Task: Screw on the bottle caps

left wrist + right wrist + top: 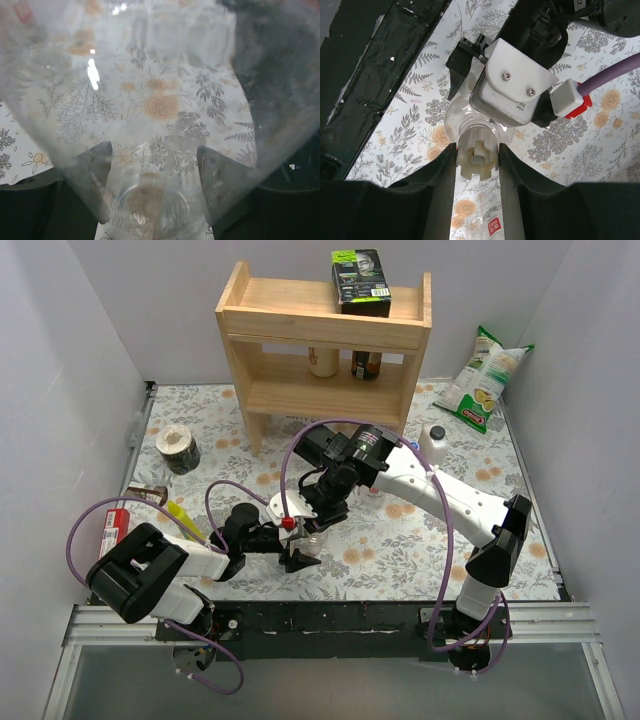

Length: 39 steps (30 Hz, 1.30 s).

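Note:
A clear bottle (313, 543) stands upright on the flowered cloth, and my left gripper (303, 554) is shut on its body from the left. In the left wrist view the bottle (155, 125) fills the frame, with the fingers (92, 175) seen through its wall on either side. My right gripper (477, 162) comes down from above and is shut on a white ribbed bottle cap (477, 159), which sits on the bottle's neck (470, 125). In the top view the right gripper (318, 525) hides the cap.
Another clear bottle with a red label (491, 226) stands on the cloth beyond the cap. A wooden shelf (325, 335) stands at the back, a chip bag (483, 380) at back right, an opaque white bottle (435, 443) near it, and a tape roll (180, 448) at left.

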{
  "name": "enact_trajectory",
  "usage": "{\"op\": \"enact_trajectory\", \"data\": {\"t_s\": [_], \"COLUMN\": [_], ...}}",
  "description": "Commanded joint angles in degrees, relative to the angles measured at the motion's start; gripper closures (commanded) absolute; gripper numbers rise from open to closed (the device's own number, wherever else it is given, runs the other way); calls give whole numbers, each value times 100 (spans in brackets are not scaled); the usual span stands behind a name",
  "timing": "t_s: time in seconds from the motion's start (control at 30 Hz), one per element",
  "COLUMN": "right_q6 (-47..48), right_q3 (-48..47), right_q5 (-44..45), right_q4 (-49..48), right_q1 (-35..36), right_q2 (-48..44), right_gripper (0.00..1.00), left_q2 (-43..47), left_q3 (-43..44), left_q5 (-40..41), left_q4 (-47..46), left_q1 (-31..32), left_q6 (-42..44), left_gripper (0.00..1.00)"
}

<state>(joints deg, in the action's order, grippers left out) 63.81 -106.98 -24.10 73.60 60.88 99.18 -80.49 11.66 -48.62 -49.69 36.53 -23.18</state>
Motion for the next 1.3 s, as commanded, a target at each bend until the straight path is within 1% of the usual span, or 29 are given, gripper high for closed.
{"op": "enact_trajectory", "data": {"t_s": [0.0,0.17,0.3,0.4,0.43,0.5,0.6,0.63,0.67,0.73,0.8,0.87,0.9,0.97,1.0,1.03,1.07,1.1,1.13,1.2,1.27], "right_q6": [-131,-272,-562,-616,-624,-738,-905,-923,-949,-958,-1002,-1124,-1230,-1730,-2010,-2718,-2960,-3206,-3356,-3367,-3445], "right_q3": [-33,-51,-7,2,-25,-200,-437,-473,-499,-499,-404,-298,-245,-200,-201,-235,-305,-384,-455,-613,-500], "right_q5": [229,388,485,511,520,529,573,582,573,573,564,459,372,-111,-356,-994,-1383,-1744,-2348,-2669,-3047], "right_q4": [146,137,128,128,128,119,119,128,128,110,41,-74,-161,-460,-635,-811,-1065,-1154,-1251,-1331,-1567], "right_q1": [108,126,126,126,117,117,117,126,117,117,91,21,-154,-488,-994,-1304,-1603,-2076,-2228,-2344,-2353], "right_q2": [163,278,339,287,278,269,295,269,260,181,59,-56,-169,-310,-355,-381,-364,-312,-268,-180,-153], "right_gripper": [81,79,76,68,63,59,49,43,32,20,14,11,10,6,4,2,2,2,2,2,2], "left_q2": [86,112,104,77,68,42,7,-2,-11,-19,-20,-37,-37,50,112,164,356,463,560,849,1008], "left_q3": [82,47,3,12,20,55,82,82,91,108,117,144,187,249,336,389,468,582,609,618,627], "left_q5": [11,63,133,142,134,107,72,63,55,46,37,54,81,116,107,64,28,-7,-24,-16,-7], "left_q4": [-216,-339,-392,-366,-331,-287,-234,-217,-199,-146,-120,-41,-32,38,82,230,354,512,644,706,803], "left_q1": [-6,-6,-6,-6,-6,-15,-6,-6,-6,-6,-6,-6,-6,-23,-24,-32,-41,-41,-41,-41,-32], "left_q6": [41,24,6,15,15,24,50,50,68,77,86,51,-89,-326,-589,-748,-880,-1108,-1293,-1574,-1830], "left_gripper": [100,100,100,100,100,100,100,100,100,100,100,100,100,100,100,100,100,100,100,100,100]}}
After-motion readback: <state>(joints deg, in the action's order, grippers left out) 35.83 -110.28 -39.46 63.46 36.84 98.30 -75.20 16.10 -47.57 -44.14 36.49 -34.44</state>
